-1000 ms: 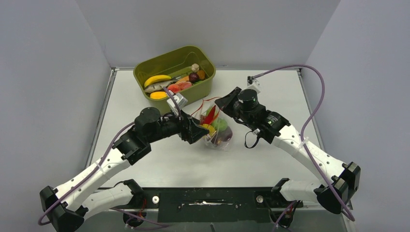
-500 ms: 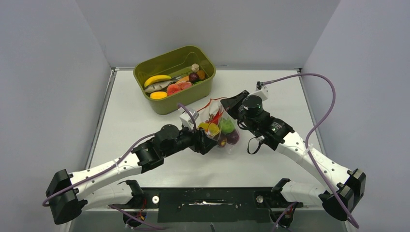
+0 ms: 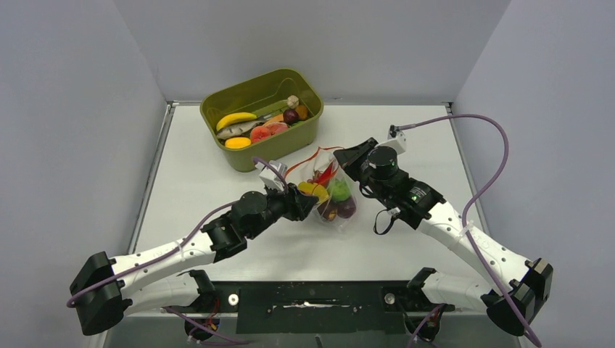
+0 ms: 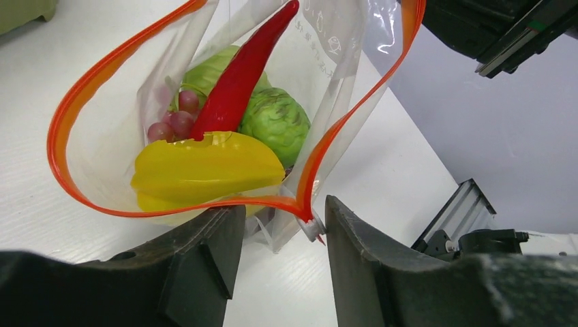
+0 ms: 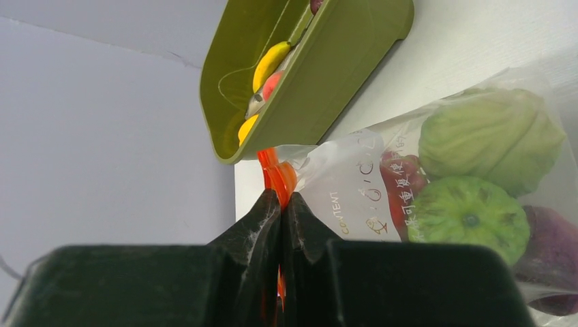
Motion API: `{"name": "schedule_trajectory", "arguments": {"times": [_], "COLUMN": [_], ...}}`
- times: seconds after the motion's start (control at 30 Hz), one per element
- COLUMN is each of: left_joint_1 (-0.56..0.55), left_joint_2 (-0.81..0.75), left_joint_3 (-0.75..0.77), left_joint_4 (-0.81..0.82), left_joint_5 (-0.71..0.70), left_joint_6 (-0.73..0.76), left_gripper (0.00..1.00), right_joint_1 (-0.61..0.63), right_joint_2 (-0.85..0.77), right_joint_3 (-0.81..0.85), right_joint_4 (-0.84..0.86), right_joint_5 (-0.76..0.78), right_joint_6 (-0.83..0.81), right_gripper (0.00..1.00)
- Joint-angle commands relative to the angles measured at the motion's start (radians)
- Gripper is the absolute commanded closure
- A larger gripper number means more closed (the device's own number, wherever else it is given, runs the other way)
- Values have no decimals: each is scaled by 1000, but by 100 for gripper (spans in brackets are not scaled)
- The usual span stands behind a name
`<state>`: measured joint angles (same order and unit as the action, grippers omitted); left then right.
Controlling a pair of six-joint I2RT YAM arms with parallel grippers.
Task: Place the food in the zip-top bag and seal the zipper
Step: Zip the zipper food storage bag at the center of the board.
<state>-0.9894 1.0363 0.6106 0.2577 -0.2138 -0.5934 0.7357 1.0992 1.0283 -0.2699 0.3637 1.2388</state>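
Pinching right gripper [image 5: 281,201]: its fingers were pressed together on one end of the zipper [image 4: 82,88], the end nearer the tub.
Left gripper [image 4: 283,212]: its jaws stood spread, with the opposite corner of the rim and a small white slider [image 4: 312,227] between them; whether either finger touched the plastic could not be told.
Zip-top bag [image 5: 344,174]: it hung from the right gripper, between the two grippers, near the tub, with its mouth gaping wide and unsealed.
Zipper sides: the two red-orange strips bowed well apart and met only at the two ends.
Food [image 3: 330,194] in the bag: a red chili [image 4: 238,75] leaned over a yellow star fruit [image 4: 204,167], with a green round piece [image 4: 276,122] and purple grapes [image 4: 174,122] behind, and a dark purple piece [image 5: 545,245] deeper in.
Olive-green tub [image 3: 217,101]: it sat at the far left of the surface, holding a banana [image 3: 236,118] and several red and orange pieces.
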Motion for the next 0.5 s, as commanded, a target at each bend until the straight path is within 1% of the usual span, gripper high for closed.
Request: {"name": "schedule_trajectory", "arguments": {"times": [0.0, 0.1, 0.13, 0.17, 0.23, 0.27, 0.33, 0.4, 0.43, 0.47], "left_joint_1": [-6, -6, -6, -6, -6, -6, -6, -6, -6, -6], "left_joint_2": [2, 16, 21, 25, 31, 31, 24, 9, -2, -12], "left_joint_3": [9, 9, 11, 14, 20, 22, 22, 16, 8, -4], "left_joint_4": [125, 148, 153, 153, 154, 153, 149, 140, 140, 146], "left_joint_5": [-21, -16, -14, -12, 3, 14, 35, 58, 73, 90], "left_joint_6": [3, 7, 11, 14, 23, 29, 38, 44, 51, 58], "left_gripper": [56, 58, 59, 65, 81, 87, 93, 98, 100, 100], "right_joint_1": [8, 8, 8, 8, 8, 8, 7, 8, 8, 7], "right_joint_2": [-41, -41, -44, -46, -50, -52, -56, -65, -71, -79], "right_joint_3": [18, 20, 18, 17, 15, 15, 19, 17, 10, -1], "right_joint_4": [93, 76, 75, 74, 68, 65, 53, 35, 24, 8], "right_joint_5": [38, 34, 34, 33, 33, 34, 35, 26, 14, 1], "right_joint_6": [12, 16, 19, 21, 19, 13, -11, -38, -48, -57], "right_gripper": [99, 100, 99, 99, 99, 99, 98, 94, 90, 83]}}
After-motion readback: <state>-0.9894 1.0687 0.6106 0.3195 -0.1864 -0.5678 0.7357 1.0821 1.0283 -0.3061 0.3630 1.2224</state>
